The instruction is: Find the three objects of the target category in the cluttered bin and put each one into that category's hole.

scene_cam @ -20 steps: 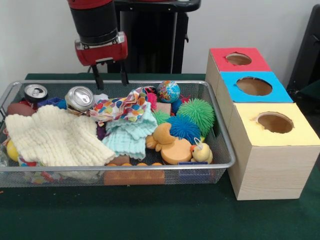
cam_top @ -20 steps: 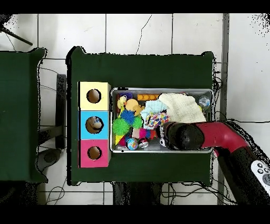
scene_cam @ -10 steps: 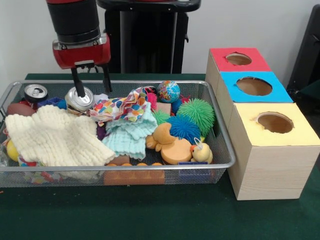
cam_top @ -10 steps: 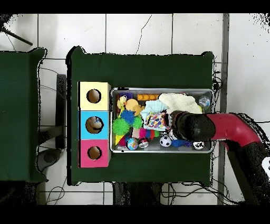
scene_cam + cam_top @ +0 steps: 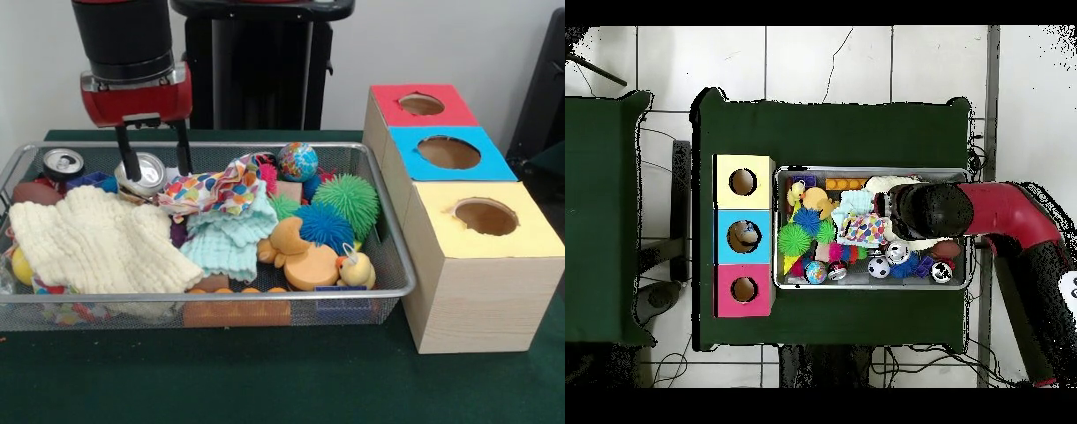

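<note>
Bin [image 5: 388, 221] sits on the green bench [image 5: 291, 380], a wide wire-mesh basket packed with stuff, with a row of three wooden boxes right beside it: red top [image 5: 422, 104], blue top [image 5: 450, 152] and yellow top [image 5: 487, 217], each with a round hole.

The gripper [image 5: 152, 157] hangs over the far left part of the bin, and its two black fingers [image 5: 129, 155] are spread apart, both above the cloths, nearer the front than a crushed silver can [image 5: 146, 174]. They aren't pinching it as far as I can see, just hanging in front of it. Another can [image 5: 63, 162] stands further left, in the corner.

Rest of the pile: a cream knitted cloth [image 5: 97, 240] over the left half, a colourful patterned cloth [image 5: 214, 188] on a pale green one [image 5: 231, 237], a globe ball [image 5: 297, 162], spiky green [image 5: 351, 200] and blue [image 5: 325, 225] balls, and one rubber duck [image 5: 303, 256] near the front right.

From overhead, the arm [image 5: 1005, 215] covers most of the bin's right side.
</note>
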### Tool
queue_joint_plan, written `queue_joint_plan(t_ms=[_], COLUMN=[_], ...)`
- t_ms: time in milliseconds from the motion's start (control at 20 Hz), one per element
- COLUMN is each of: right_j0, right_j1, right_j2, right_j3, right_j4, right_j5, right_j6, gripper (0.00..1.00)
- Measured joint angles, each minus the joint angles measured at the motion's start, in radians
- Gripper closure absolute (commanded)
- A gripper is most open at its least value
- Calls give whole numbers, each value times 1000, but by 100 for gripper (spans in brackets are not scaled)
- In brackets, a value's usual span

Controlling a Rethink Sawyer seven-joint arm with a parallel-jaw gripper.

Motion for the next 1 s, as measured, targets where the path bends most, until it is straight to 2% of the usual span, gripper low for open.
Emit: queue_joint_plan(t_ms=[350, 1000], right_j0=[36, 1], right_j1=[10, 58], right_j2=[6, 6], right_j3=[-44, -45], right_j4=[1, -6], right_j5=[47, -12], right_j6=[0, 0], gripper=[0, 0])
